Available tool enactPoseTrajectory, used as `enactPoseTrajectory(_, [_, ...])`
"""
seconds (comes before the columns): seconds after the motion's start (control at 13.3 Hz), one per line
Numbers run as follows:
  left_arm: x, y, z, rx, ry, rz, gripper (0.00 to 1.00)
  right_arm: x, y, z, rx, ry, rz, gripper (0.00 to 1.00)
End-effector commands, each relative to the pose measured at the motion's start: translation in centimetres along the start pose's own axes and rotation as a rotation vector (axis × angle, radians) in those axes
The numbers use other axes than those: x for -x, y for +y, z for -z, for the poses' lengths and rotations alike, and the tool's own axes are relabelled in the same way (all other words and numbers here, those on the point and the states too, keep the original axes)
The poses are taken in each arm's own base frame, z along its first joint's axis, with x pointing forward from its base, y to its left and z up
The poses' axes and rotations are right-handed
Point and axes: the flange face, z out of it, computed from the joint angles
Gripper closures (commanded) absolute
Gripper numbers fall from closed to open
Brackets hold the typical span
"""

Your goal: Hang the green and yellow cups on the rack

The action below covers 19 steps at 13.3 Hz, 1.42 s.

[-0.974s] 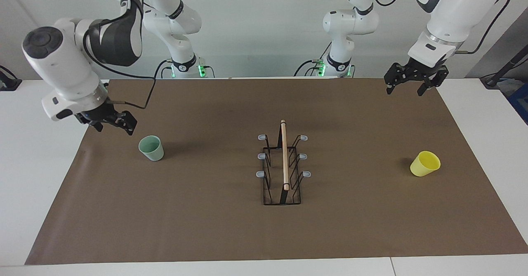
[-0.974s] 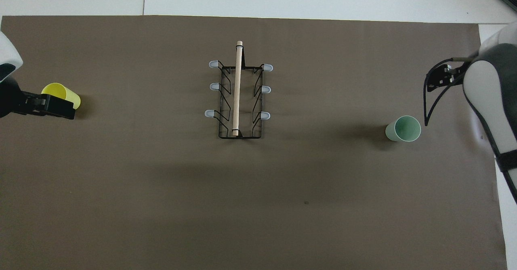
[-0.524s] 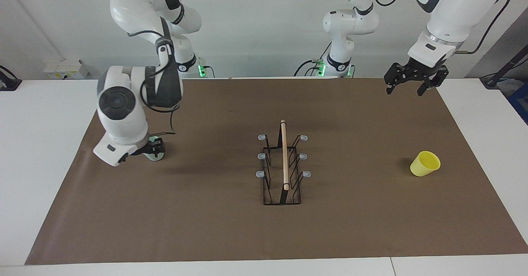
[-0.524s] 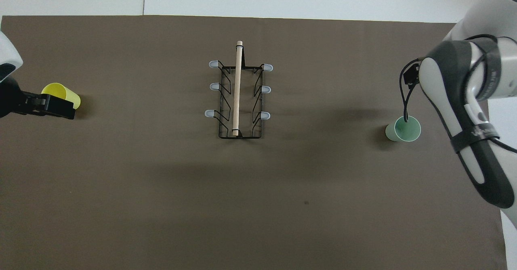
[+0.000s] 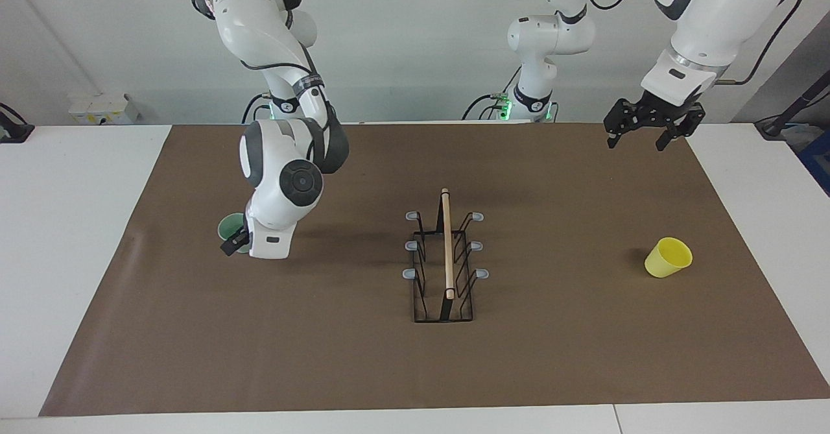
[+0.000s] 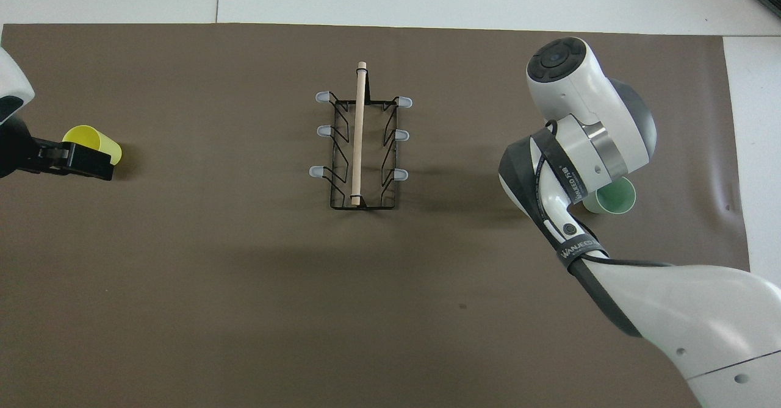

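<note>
The green cup [image 5: 228, 228] stands upright on the brown mat [image 5: 363, 369] toward the right arm's end of the table [image 5: 65, 239], well apart from the rack [image 5: 445, 259] at the middle. The right claw [image 5: 235, 244] is low at this cup, mostly hidden by its own wrist; its jaws read as spread wide, and no grip shows. The step in hand looks like taking the green cup; next the jaws must close on its wall, then lift and carry it to a prong. The yellow cup [image 5: 668, 257] stands upright toward the left arm's end, untouched. The left claw [image 5: 642, 137] waits open, raised over its end of the mat. Count: 2 cups, 1 rack, 6 grey-tipped prongs, all bare
</note>
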Motion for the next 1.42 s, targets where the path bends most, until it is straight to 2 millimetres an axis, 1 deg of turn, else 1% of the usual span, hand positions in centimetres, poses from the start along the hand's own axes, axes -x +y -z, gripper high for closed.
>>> enactPoseTrajectory(0.0, [0.4,0.0,0.3,-0.022,-0.008,0.003,0.0,-0.2,-2.4,-0.7,0.059,-0.075,0.124,0.0])
enactPoseTrajectory(0.07, [0.5,0.9,0.4,-0.023,-0.008,-0.012,0.0,-1.0,-3.4,-1.3,0.08,-0.106,0.16,0.0])
enactPoseTrajectory(0.22, [0.3,2.5,0.6,-0.023,0.004,-0.038,0.0,-1.4,-4.6,-2.9,0.079,-0.119,0.196,0.0])
enactPoseTrajectory(0.37, [0.4,2.5,0.5,-0.023,-0.002,-0.03,0.0,-1.4,-5.4,-3.8,0.105,-0.126,0.221,0.0])
enactPoseTrajectory(0.45, [0.4,2.5,0.4,-0.023,-0.007,-0.03,0.0,-1.6,-6.1,-3.9,0.121,-0.133,0.238,0.0])
enactPoseTrajectory(0.6, [0.3,2.0,0.8,-0.022,0.011,-0.024,0.0,-1.7,-7.2,-4.9,0.138,-0.135,0.259,0.0])
enactPoseTrajectory(0.75, [0.1,1.2,0.9,-0.01,0.013,-0.011,0.0,-2.1,-7.7,-6.3,0.161,-0.165,0.289,0.0])
enactPoseTrajectory(0.82, [0.0,1.0,1.0,0.002,0.017,-0.006,0.0,-2.6,-8.7,-6.9,0.177,-0.175,0.315,0.0])
enactPoseTrajectory(0.9, [-0.1,0.6,0.9,0.009,0.016,0.005,0.0,-2.9,-9.3,-7.2,0.193,-0.187,0.334,0.0])
enactPoseTrajectory(0.97, [-0.1,0.2,0.8,0.033,0.018,0.015,0.0,-3.0,-9.2,-7.6,0.217,-0.207,0.346,0.0])
enactPoseTrajectory(1.05, [-0.3,-0.5,0.7,0.051,0.021,0.032,0.0,-3.6,-9.8,-7.9,0.249,-0.214,0.375,0.0])
enactPoseTrajectory(1.12, [-0.9,-1.5,0.2,0.053,0.014,0.051,0.0,-3.9,-10.2,-8.3,0.276,-0.222,0.402,0.0])
enactPoseTrajectory(1.2, [-1.4,-1.7,0.1,0.053,0.012,0.054,0.0,-4.1,-10.6,-8.8,0.304,-0.247,0.425,0.0])
enactPoseTrajectory(1.35, [-2.9,-2.2,-0.6,0.051,0.006,0.06,0.0,-5.3,-12.2,-9.3,0.379,-0.302,0.49,0.0])
